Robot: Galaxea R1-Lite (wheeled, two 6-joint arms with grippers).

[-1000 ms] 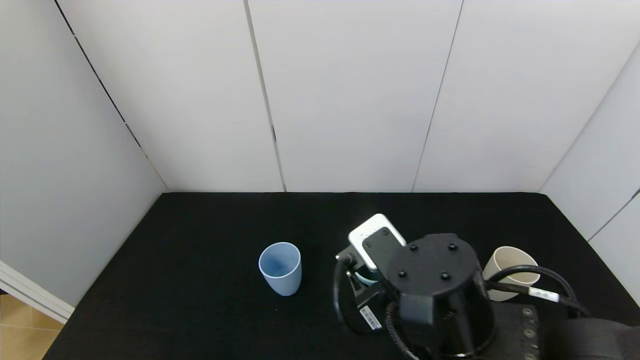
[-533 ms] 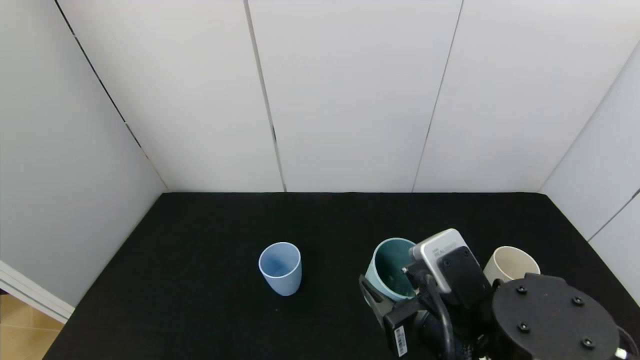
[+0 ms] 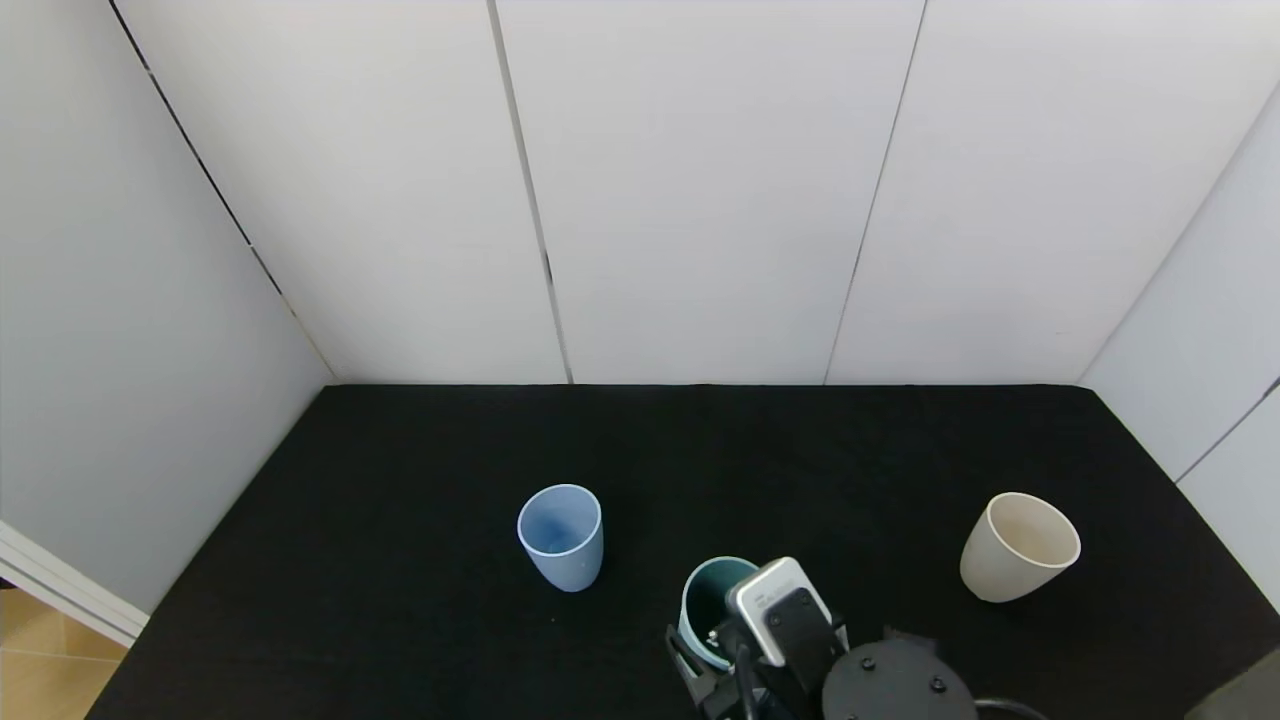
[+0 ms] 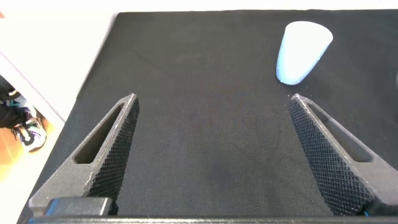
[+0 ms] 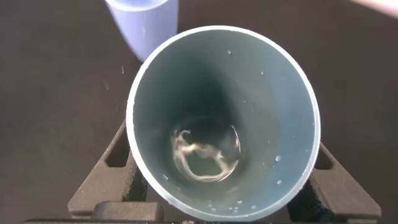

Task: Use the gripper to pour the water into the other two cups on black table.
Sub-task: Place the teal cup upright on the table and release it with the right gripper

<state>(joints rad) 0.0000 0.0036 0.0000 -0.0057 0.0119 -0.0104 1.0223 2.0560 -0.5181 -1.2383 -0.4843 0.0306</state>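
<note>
Little clear water (image 5: 205, 155) swirling in the matte teal-green tumbler (image 3: 712, 608), right gripper (image 3: 770, 650) jaws pinching it; lowering it beside the light-blue tumbler (image 3: 560, 535) beyond. Left gripper (image 4: 211, 155) jaws spread, idling.

Lab test booth, plain white panel walls (image 3: 700, 190), black-cloth table (image 3: 400, 600)

In the head view, the right claw (image 3: 700, 672) is cut off by the bottom edge and partly hidden behind its white box (image 3: 778, 606); the teal cup (image 3: 712, 610) hides its lower body there. In the right wrist view, the light blue cup (image 5: 142, 23) is cropped by the top edge.
</note>
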